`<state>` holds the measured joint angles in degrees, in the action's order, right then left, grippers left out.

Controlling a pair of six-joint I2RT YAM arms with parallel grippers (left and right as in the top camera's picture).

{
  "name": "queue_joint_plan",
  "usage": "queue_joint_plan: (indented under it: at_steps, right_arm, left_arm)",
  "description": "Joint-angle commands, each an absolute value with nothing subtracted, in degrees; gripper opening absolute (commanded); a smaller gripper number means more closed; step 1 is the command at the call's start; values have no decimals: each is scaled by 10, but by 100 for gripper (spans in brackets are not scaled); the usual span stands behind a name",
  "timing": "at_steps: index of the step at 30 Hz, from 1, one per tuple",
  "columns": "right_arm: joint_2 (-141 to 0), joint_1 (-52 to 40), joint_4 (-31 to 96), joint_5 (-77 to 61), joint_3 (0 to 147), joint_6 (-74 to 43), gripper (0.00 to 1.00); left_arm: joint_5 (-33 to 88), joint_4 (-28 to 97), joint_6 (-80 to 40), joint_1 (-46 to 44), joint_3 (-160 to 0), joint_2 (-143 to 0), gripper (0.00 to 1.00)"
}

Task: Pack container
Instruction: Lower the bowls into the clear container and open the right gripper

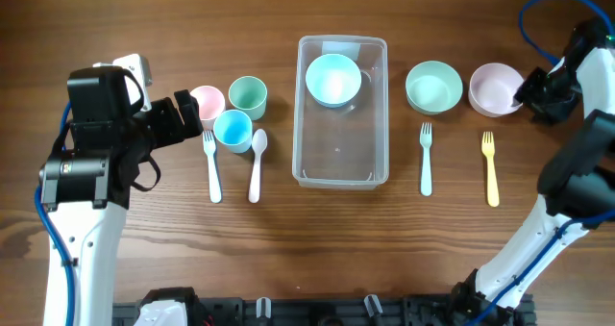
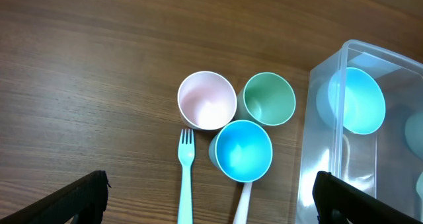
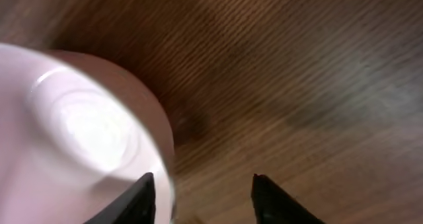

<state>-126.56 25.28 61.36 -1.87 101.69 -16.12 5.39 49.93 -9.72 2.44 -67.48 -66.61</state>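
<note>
The clear plastic container (image 1: 342,163) stands mid-table with a light blue bowl (image 1: 332,78) inside at its far end; it also shows in the left wrist view (image 2: 337,164). A green bowl (image 1: 433,86) and a pink bowl (image 1: 494,87) sit to its right. My right gripper (image 1: 528,90) is closing at the pink bowl's right rim, one finger over the bowl (image 3: 73,138), the other over the table (image 3: 201,181). My left gripper (image 1: 187,110) is open beside the pink cup (image 1: 207,100), with the green cup (image 1: 247,94) and blue cup (image 1: 232,129) nearby.
A light blue fork (image 1: 212,165) and white spoon (image 1: 256,164) lie left of the container. A second light blue fork (image 1: 426,159) and a yellow fork (image 1: 490,167) lie to its right. In the left wrist view the cups (image 2: 243,150) cluster ahead of the fingers.
</note>
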Motion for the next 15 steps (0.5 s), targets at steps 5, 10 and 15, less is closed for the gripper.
queue_joint_plan:
  at_steps: [5,10,15]
  right_arm:
    - [-1280,249,606,-15,1015,-166,28]
    - [-1279,249,613,-13,1016,-167,4]
    - [-1199,241,654,-4,1062,-188,4]
  left_arm:
    - [50,498,-88,28,-686,-669,100]
    - [50,498,-88,28,-686,-669,100]
    - [50,498,-88,28,-686,-669,100]
